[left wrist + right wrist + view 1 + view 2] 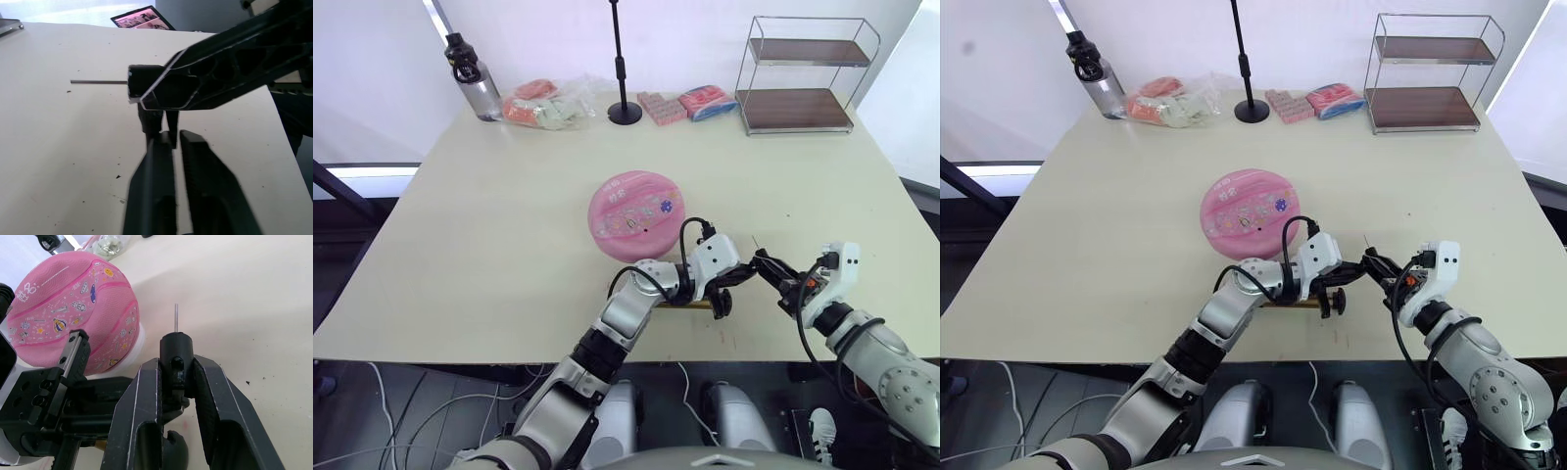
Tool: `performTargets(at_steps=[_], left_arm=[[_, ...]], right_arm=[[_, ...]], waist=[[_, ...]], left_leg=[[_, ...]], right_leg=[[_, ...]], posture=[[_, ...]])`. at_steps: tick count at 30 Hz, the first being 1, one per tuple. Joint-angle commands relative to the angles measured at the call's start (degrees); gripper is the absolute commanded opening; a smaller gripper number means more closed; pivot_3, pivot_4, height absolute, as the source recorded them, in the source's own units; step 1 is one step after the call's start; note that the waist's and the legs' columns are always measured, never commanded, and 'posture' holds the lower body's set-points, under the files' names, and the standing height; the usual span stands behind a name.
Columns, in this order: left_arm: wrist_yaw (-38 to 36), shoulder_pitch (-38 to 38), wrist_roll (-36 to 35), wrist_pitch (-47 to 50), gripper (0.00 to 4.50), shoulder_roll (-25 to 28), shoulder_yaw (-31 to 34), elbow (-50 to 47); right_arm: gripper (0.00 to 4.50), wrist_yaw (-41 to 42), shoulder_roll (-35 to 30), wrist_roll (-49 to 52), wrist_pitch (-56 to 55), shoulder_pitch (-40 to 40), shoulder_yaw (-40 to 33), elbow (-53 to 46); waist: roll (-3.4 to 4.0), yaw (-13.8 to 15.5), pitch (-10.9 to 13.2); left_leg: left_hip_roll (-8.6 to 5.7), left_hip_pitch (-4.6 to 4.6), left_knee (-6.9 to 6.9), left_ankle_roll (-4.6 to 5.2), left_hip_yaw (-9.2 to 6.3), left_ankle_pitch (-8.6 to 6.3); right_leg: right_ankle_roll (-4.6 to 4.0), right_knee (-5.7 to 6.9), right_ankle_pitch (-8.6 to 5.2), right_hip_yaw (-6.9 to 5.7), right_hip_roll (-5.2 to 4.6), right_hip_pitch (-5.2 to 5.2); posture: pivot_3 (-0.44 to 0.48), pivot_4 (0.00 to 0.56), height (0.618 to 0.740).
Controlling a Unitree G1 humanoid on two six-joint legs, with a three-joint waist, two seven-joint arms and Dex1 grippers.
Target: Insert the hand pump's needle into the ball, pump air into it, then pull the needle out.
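The right gripper (178,382) is clamped on the small black fitting of the thin metal needle (176,318), which points up and free over the cream table (489,245). The left gripper (173,142) meets it there, fingers close together and empty just behind the fitting. The flat pink rubber ball (636,212) with stickers lies just beside both grippers. The gold hand pump (1293,303) lies under the left wrist.
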Motion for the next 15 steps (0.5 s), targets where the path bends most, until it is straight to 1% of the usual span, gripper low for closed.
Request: performTargets(at_steps=[1,2,3,4,5,6,7,8,9,10,15], left_arm=[[-0.5,-0.4,-1.6,-0.2,1.49,-0.1,0.8,-1.9],[-0.6,-0.4,-1.8,-0.1,1.96,0.0,0.9,-2.2],[-0.5,-0.4,-1.9,-0.1,2.31,0.0,1.0,-2.4],[-0.8,-0.2,-2.4,0.3,2.48,0.3,1.2,-3.4],[-1.2,-0.1,-3.1,1.0,2.99,0.7,1.6,-5.1],[-1.6,0.0,-3.6,1.4,3.19,1.0,1.8,-6.2],[-1.7,0.1,-4.2,2.0,3.63,1.3,2.1,-7.6],[-1.8,0.2,-4.6,2.4,3.74,1.5,2.3,-8.5],[-1.8,0.3,-5.4,3.5,4.41,2.0,3.1,-10.3],[-2.2,0.3,-6.8,4.8,4.48,2.8,4.0,-12.7],[-3.7,0.7,-11.6,10.3,4.48,7.3,7.2,-20.6]], right_arm=[[0.36,3.0,-2.1,0.4,-1.1,-0.7,-1.7,-1.3],[0.36,3.8,-2.9,0.1,-1.2,-0.8,-1.9,-1.1],[0.36,4.8,-3.6,0.0,-1.2,-0.9,-2.1,-0.9],[0.36,5.7,-4.5,-0.1,-1.2,-1.1,-2.3,-0.6],[0.36,7.3,-5.9,-0.7,-1.3,-1.4,-2.1,-0.4],[0.36,8.4,-6.8,-1.2,-1.4,-1.5,-1.9,-0.2],[0.36,9.6,-7.8,-1.7,-1.6,-1.7,-1.6,0.1],[0.36,10.5,-8.4,-2.0,-1.7,-1.8,-1.4,0.2],[0.36,12.4,-9.6,-3.0,-2.5,-1.8,-1.0,0.4],[0.36,14.9,-10.9,-4.3,-3.7,-1.7,-0.3,0.6],[0.36,24.5,-14.6,-10.6,-9.7,-0.4,2.1,1.8]], waist=[[0.00,0.0,0.0],[0.00,0.0,0.0],[0.00,0.1,0.0],[0.00,0.1,0.0],[0.00,0.0,0.0],[0.00,0.0,0.0],[0.00,0.0,0.0],[0.00,0.0,0.0],[0.00,0.0,0.0],[0.00,0.0,0.0],[0.01,-0.1,0.0]], left_leg=[[0.00,0.00,0.00,0.00,0.00,0.00],[0.00,0.00,0.00,0.00,0.00,0.00],[0.00,0.00,0.00,0.00,0.01,0.00],[0.00,-0.01,0.00,0.00,-0.01,0.00],[0.00,-0.01,0.00,0.00,-0.01,0.00],[0.00,-0.01,0.00,0.00,0.00,0.00],[0.00,-0.01,0.00,0.00,0.01,0.00],[0.00,-0.01,0.00,0.00,0.01,0.00],[0.00,0.00,0.00,0.00,0.00,0.00],[0.00,0.00,0.00,0.00,-0.02,0.00],[0.02,0.01,0.00,0.00,-0.05,0.00]], right_leg=[[0.00,0.00,0.00,0.00,0.00,0.00],[0.00,0.00,0.00,0.00,0.00,0.00],[0.00,0.00,0.00,0.00,0.00,0.00],[-0.02,0.00,0.01,0.00,0.00,0.00],[-0.02,0.00,0.01,0.00,0.00,0.00],[-0.03,0.00,0.02,0.00,0.00,0.00],[-0.05,0.00,0.03,0.00,0.00,0.00],[-0.05,0.00,0.03,0.01,0.00,-0.01],[-0.05,0.00,0.03,0.01,0.00,0.00],[-0.04,0.00,0.02,0.00,0.01,0.00],[-0.03,0.02,0.02,-0.01,0.04,0.00]], posture=[[0.000,0.150,0.740],[0.000,0.150,0.740],[0.000,0.150,0.740],[0.000,0.150,0.740],[0.000,0.150,0.740],[0.000,0.150,0.740],[0.000,0.150,0.740],[0.000,0.150,0.740],[0.000,0.150,0.740],[0.000,0.150,0.740],[0.000,0.150,0.740]])
